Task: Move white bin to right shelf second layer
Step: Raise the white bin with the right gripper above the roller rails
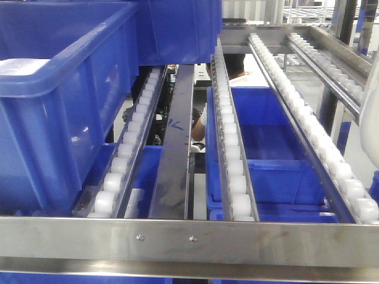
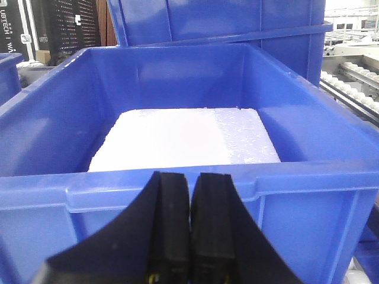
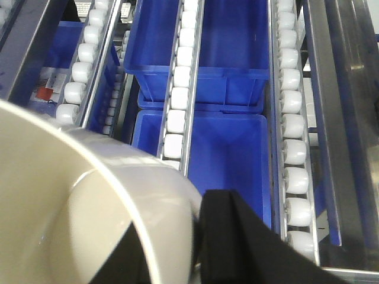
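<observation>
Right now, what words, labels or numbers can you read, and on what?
"UBTECH": on the dark box behind the blue crate, left wrist view; the smaller print beside it is unreadable.
Red-and-white label under the roller lanes, right wrist view: too blurred.
White bin: no markings seen.

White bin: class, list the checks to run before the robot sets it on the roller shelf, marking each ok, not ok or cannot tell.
1. Right end effector clamps the white bin by its rim: ok.
2. Roller lanes on the right carry no load where they show: ok.
3. Bin lined up across two lanes: cannot tell, it hides what is under it.
4. Blue crate sits on the left lanes, apart from the right ones: ok.
5. Left end effector shut and empty: ok.
</observation>
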Controlling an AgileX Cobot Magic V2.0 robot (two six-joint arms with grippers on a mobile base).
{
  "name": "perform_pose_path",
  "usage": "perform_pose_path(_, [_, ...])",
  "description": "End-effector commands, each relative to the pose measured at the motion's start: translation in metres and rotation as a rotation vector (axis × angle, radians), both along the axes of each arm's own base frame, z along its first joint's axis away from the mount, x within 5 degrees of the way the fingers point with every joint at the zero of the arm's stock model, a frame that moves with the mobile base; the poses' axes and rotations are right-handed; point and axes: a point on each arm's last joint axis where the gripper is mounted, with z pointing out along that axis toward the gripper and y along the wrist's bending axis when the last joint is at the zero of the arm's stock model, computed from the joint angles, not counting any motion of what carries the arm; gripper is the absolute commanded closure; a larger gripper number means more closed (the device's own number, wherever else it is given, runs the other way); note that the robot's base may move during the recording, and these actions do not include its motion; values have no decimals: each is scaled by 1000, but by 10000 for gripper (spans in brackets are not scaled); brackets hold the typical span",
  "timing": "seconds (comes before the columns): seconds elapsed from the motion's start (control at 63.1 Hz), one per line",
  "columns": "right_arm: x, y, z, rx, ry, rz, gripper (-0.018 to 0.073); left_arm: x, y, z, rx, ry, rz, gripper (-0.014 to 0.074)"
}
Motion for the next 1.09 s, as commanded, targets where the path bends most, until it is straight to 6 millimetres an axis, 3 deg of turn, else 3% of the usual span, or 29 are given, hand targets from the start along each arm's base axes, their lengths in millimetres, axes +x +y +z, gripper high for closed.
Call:
perform_pose_path(0.0, [4, 0, 18, 13, -122, -2, 504, 0, 0, -3, -23, -63, 3, 512])
perform_pose_path(1.077, [4, 0, 19, 14, -126, -2, 504, 0, 0, -3, -23, -63, 3, 512])
